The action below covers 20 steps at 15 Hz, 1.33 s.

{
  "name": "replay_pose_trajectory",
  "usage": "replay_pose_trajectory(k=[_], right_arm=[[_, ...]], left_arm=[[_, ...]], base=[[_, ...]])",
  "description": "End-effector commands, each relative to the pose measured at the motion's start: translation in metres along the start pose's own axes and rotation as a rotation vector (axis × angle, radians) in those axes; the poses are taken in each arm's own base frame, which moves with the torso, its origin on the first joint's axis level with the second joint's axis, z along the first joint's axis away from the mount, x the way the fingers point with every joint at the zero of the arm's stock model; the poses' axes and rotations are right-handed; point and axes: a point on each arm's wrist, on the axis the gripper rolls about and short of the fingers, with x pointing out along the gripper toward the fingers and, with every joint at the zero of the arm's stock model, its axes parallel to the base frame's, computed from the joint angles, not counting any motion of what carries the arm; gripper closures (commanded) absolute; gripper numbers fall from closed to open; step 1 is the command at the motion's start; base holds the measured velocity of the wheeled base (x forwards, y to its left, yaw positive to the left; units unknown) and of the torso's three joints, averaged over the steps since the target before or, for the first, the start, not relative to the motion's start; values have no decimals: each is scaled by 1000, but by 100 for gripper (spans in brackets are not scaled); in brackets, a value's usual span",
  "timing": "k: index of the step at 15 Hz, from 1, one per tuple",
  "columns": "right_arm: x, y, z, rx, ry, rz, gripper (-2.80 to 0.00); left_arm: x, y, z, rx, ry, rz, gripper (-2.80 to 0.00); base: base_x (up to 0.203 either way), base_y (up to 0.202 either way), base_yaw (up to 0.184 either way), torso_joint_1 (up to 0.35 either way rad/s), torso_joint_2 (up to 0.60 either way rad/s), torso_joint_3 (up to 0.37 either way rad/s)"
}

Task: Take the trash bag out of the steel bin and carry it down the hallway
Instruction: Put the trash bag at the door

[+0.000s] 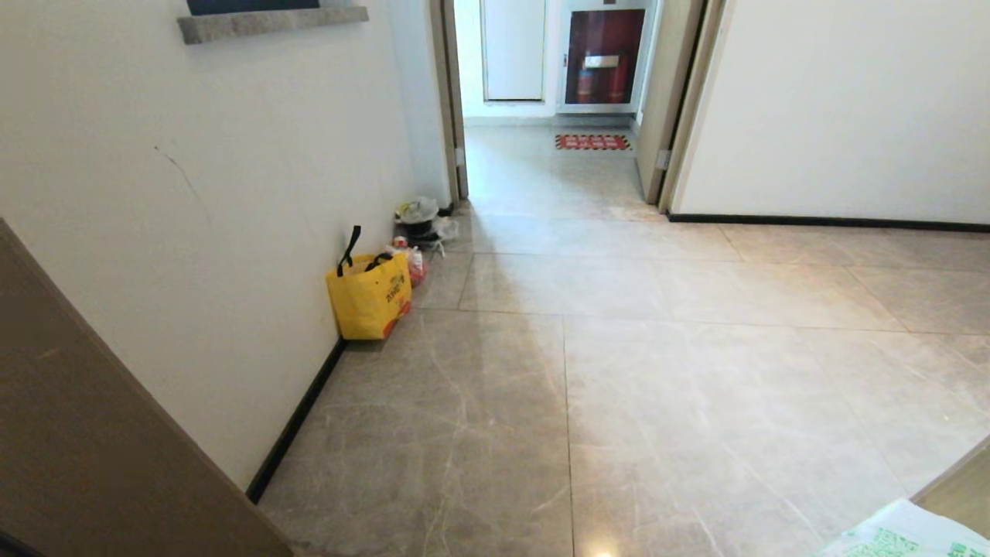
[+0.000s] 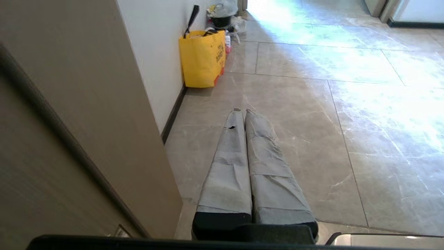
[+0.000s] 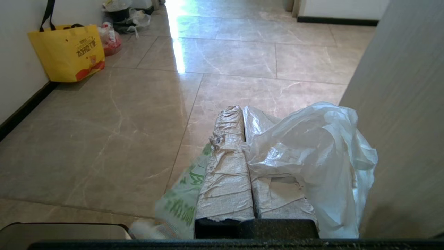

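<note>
Right now my right gripper [image 3: 242, 111] has its jaws pressed together on a bunch of the trash bag [image 3: 312, 152], the thin white plastic puffing out to one side of the fingers while the green-printed body hangs below; from my head camera only a corner of that printed plastic [image 1: 905, 538] shows at the lower right edge. My left gripper [image 2: 241, 111] is empty, its jaws together, held low ahead of me and doing nothing. The steel bin is nowhere in my views, so I judge the bag is already out and the carrying is the step in hand. I am at a doorway, with a door edge close on my left and a panel just beside the bag on my right, and the hallway [image 1: 634, 371] of glossy tiles runs ahead toward an open door. To do this well I should keep the grip firm, since the film is slippery and could slide through, and steer toward the middle of the floor so the loose plastic does not drag on the panel. I should also keep well away from the yellow tote [image 1: 370, 298] and the small heap of rubbish behind it along the left wall. As for the bag's lie, its long axis seems to run downward from my fingers, neck up and body hanging, though most of its length is hidden.
</note>
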Motion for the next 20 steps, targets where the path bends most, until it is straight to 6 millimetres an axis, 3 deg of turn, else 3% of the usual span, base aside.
replay_pose_trajectory(k=[1,8,20], right_arm=[[0,0,0,0,0,1,0],[0,0,0,-1,-1,0,0],[0,0,0,0,-1,1,0]], left_arm=[[0,0,0,1,1,0,0],[0,0,0,-8,-2,0,0],[0,0,0,-10,-2,0,0]], base=[[0,0,0,0,0,0],[9,0,0,1,-1,1],[189,0,1,4,3,2]])
